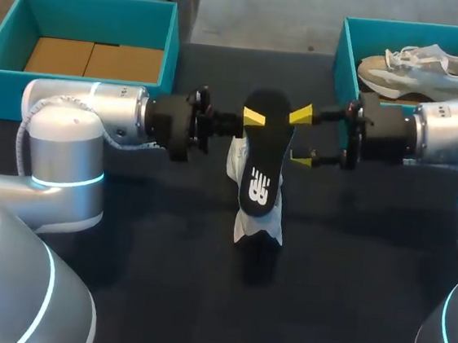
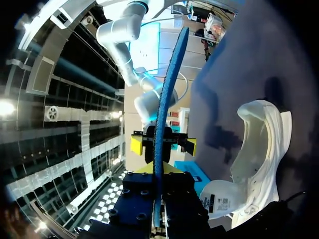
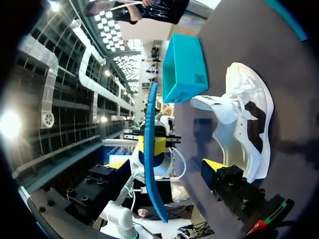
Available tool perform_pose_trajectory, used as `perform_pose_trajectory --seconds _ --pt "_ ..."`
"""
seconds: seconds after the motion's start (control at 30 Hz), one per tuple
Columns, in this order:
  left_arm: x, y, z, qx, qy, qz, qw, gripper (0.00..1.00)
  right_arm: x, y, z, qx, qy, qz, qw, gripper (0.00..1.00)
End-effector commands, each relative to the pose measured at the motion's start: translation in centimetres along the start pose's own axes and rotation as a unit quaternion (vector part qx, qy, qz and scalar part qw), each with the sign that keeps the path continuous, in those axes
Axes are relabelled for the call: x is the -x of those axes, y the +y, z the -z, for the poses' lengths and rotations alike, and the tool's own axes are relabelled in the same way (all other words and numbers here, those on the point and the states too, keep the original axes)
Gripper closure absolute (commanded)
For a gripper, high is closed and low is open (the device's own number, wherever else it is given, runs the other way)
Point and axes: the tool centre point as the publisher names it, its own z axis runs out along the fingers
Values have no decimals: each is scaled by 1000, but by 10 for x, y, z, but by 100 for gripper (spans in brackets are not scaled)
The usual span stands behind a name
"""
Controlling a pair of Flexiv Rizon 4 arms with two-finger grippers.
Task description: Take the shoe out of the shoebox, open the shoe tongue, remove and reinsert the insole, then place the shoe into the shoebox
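A: From overhead, the left gripper (image 1: 255,118) pinches the flat foam insole (image 1: 262,154), black on top and blue beneath, over the white mesh sneaker (image 1: 249,225) on the dark table (image 1: 163,255). The right gripper (image 1: 300,135) is spread wide and holds nothing.
B: The left wrist shows the insole (image 2: 167,89) edge-on and clamped. It should probably go toe first into the sneaker (image 2: 259,159).
A: The right wrist has the insole (image 3: 151,149) between spread fingers, untouched. A teal cardboard shoebox (image 3: 187,67) stands well beyond the sneaker, so there is room.
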Motion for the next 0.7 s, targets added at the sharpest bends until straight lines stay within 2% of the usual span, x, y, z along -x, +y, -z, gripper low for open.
perform_pose_trajectory --seconds 0.03,0.23,0.37,0.7 --pt "1 -9 8 2 11 9 1000 100 -5 -5 14 0 -18 -2 1000 0" --pt "-2 -15 10 6 15 29 999 100 -4 -11 27 6 -31 -8 999 0" --pt "-2 -16 11 16 13 30 999 100 -4 -13 32 -3 -50 9 999 0" --pt "-2 -16 11 16 13 30 999 100 -4 -13 32 -3 -50 9 999 0"
